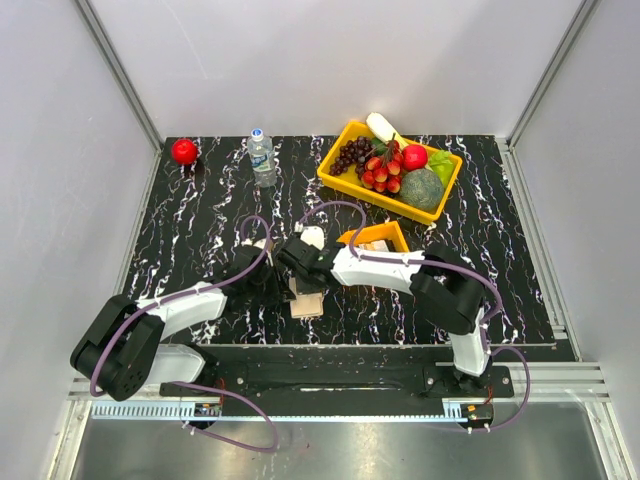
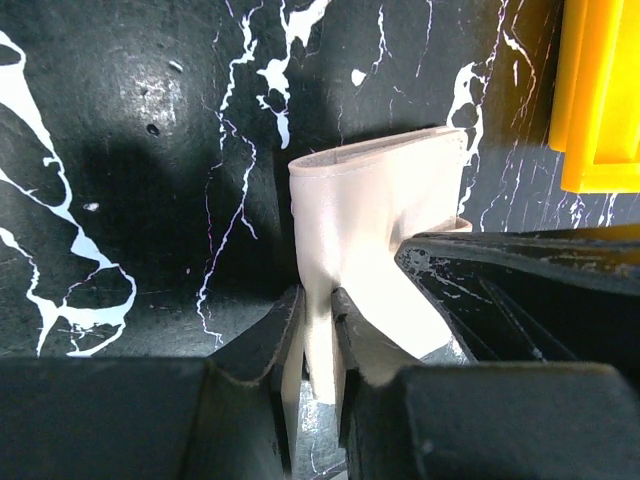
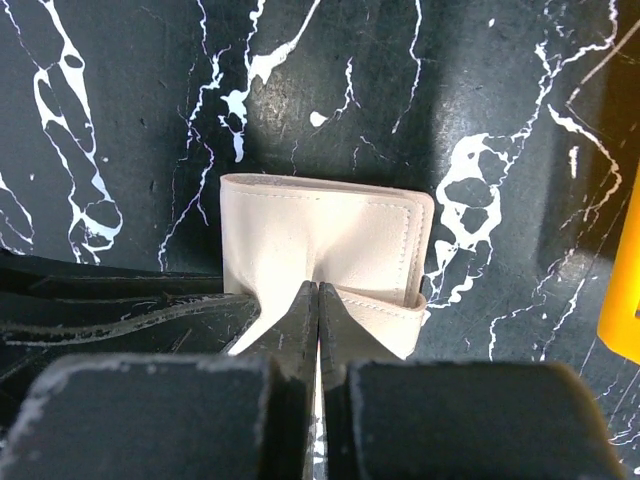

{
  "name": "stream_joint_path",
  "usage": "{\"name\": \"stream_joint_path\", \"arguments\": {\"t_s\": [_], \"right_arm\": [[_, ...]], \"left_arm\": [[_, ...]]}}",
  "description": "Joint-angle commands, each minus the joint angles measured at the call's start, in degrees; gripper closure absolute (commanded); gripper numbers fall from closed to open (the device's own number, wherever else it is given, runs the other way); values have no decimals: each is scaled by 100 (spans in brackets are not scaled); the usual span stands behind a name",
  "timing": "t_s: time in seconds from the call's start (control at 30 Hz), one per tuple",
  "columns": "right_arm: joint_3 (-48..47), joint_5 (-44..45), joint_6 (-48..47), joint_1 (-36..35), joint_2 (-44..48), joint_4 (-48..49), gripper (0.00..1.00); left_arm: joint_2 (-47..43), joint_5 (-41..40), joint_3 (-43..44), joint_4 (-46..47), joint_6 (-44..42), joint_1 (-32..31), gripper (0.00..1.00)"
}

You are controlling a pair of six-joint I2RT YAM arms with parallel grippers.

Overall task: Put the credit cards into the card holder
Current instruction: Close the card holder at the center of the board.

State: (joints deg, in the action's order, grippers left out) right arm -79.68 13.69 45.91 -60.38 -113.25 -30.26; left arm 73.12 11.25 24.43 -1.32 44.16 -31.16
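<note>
Near the front middle of the black marbled bench (image 1: 190,235), the tan card holder (image 1: 307,302) sits between the two arms, just in front of the small orange tray (image 1: 398,231). Pale flat pieces in that tray are too small to identify as cards. The left gripper (image 2: 318,300) has its jaws narrowed onto one upright flap of the card holder (image 2: 370,200), while the right gripper (image 3: 318,290) has its jaws almost together at the middle of the card holder (image 3: 325,235), whose leather puckers at the fingertips.
</note>
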Motion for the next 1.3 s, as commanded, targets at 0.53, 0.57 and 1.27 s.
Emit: {"name": "stream_joint_path", "arguments": {"t_s": [0.53,0.57,1.27], "right_arm": [[2571,1504,2167,-931,357,1707,100],[2571,1635,2255,-1010,261,1725,100],[4582,-463,5603,-836,-2183,5720,100]], "left_arm": [[-167,-501,-307,501,576,-22,85],[-167,-501,-307,501,585,-22,85],[-377,-606,-764,589,471,-22,88]]}}
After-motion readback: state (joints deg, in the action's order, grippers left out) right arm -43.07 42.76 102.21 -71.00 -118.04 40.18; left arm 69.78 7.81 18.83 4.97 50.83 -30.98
